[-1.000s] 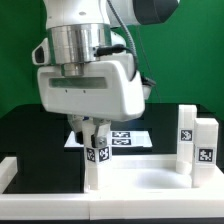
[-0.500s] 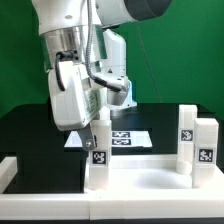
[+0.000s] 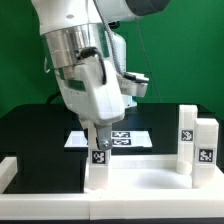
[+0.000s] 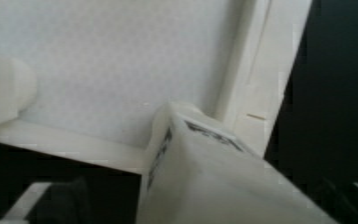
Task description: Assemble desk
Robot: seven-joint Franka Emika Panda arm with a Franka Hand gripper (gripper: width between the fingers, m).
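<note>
— Where's the desk [image 3: 130,180]?
— Lower centre of the frame, rimmed panel on the black tabletop [image 3: 30,130], one leg [image 3: 98,160] upright at its corner.
— And the pincer [image 3: 100,133]?
— Released — fingers spread either side of that leg's upper part, likely because it now stands seated alone.

Tool [image 3: 100,128] rotated over leg [image 3: 98,158], jaws now apart.

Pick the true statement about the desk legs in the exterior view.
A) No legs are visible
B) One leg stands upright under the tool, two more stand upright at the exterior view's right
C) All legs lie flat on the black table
B: one leg stands upright beneath the tool, and two more legs stand upright together at the exterior view's right.
</note>
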